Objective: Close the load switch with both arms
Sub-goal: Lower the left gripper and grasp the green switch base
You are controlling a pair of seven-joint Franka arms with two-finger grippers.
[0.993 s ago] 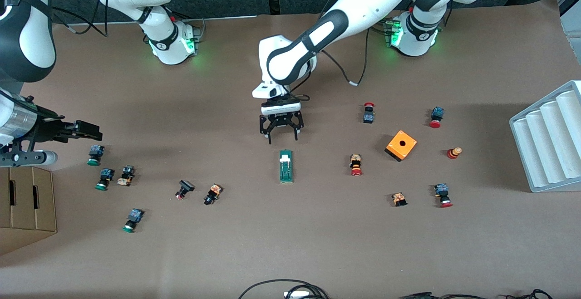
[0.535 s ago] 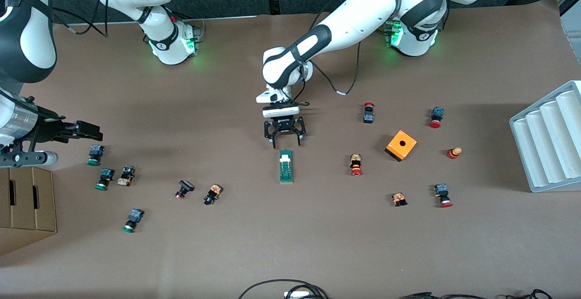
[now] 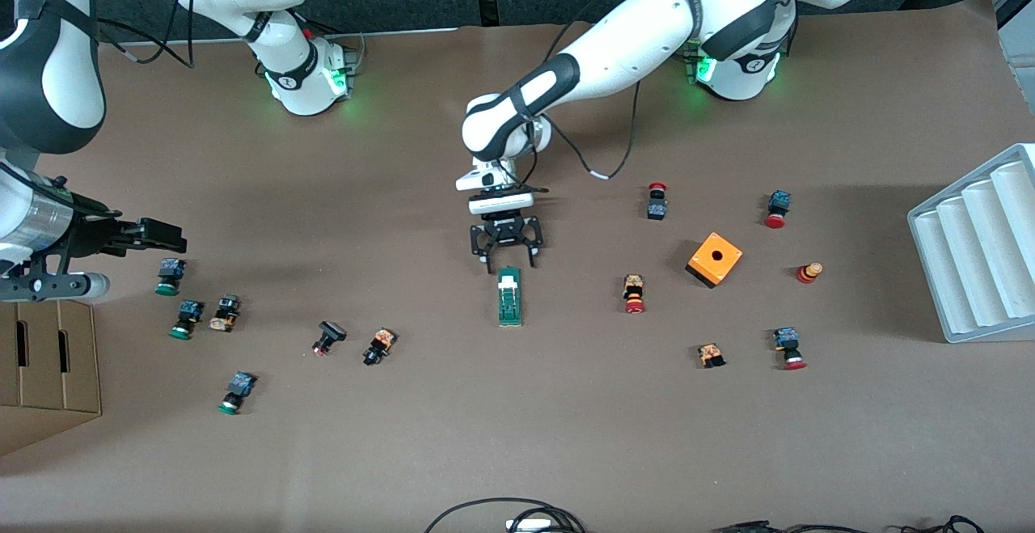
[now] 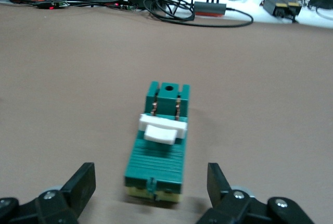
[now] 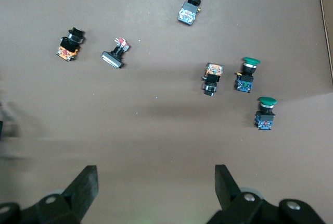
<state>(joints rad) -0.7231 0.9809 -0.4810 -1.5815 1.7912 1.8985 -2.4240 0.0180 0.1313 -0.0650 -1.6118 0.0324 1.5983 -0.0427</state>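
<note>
Left end effector (image 3: pixel 508 262) spread wide at load switch (image 3: pixel 509 296) end, not touching; right end effector (image 5: pixel 156 187) spread, empty, waiting.

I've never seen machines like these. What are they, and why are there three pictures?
They are two white robot arms at a brown table. One picture looks down from high up; the other two come from little cameras on each arm's wrist. The left end effector, a black two-finger claw, is open just above one end of the narrow dark-green load switch with a white lever, holding nothing. The right end effector waits, open, over small green-capped push-buttons. An orange box with a hole sits toward the left arm's end.
</note>
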